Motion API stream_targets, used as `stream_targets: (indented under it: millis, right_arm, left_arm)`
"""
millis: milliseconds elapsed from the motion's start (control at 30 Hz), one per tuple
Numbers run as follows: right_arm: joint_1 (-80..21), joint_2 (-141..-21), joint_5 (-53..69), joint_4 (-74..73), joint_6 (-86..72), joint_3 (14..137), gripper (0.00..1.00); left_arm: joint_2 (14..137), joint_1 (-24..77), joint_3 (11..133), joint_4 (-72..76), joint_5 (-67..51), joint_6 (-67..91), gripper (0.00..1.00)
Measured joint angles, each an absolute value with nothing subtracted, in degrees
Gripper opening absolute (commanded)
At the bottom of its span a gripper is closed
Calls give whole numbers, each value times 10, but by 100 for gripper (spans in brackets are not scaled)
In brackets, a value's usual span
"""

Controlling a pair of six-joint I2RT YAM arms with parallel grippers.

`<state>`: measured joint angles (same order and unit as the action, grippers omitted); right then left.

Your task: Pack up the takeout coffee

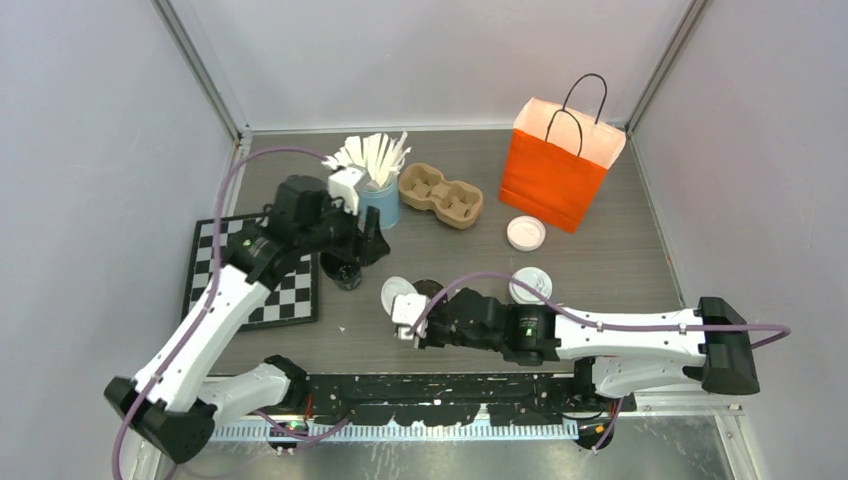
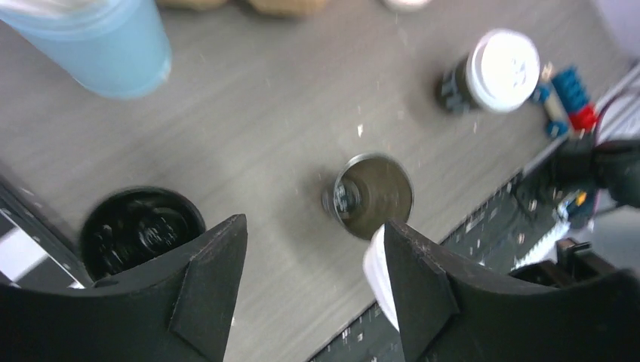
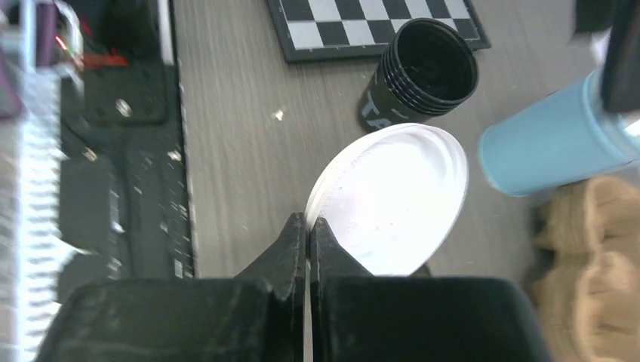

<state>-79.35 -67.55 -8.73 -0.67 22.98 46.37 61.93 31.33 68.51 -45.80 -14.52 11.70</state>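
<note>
One takeout coffee (image 1: 530, 284) stands on the table with its white lid on; the left wrist view shows it too (image 2: 498, 70). Two dark cups are open: one (image 1: 345, 271) at the chessboard's corner and one (image 1: 429, 290) mid-table. My left gripper (image 1: 352, 252) hovers by the first open cup (image 2: 142, 230), jaws open and empty (image 2: 313, 226). My right gripper (image 3: 308, 220) is shut on the rim of a white lid (image 3: 389, 197), held tilted just left of the second open cup (image 2: 372, 196). The lid (image 1: 395, 292) is off the table.
A loose white lid (image 1: 526, 233) lies in front of the orange bag (image 1: 555, 170). A brown cup carrier (image 1: 440, 195) and a light-blue cup of white sticks (image 1: 378, 198) stand at the back. The chessboard (image 1: 255, 272) lies left.
</note>
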Motion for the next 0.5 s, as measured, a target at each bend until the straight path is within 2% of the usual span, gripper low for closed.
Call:
stream_targets:
  millis: [167,300,367,500]
  right_arm:
    - [-709,-639,8,33,8,460,0]
    - [-567,-617,143,100,-199,442,0]
    - [-509,-627,200,137,-297,435,0]
    - [-475,-679,304,240,-457,414,0]
  left_arm:
    - [546,260,666,-368,-172,133,68]
    - [515,239,611,-311,-234,141,67]
    - [515,236,586,-293,-266,148,66]
    - [521,235,525,-258,-347,161,65]
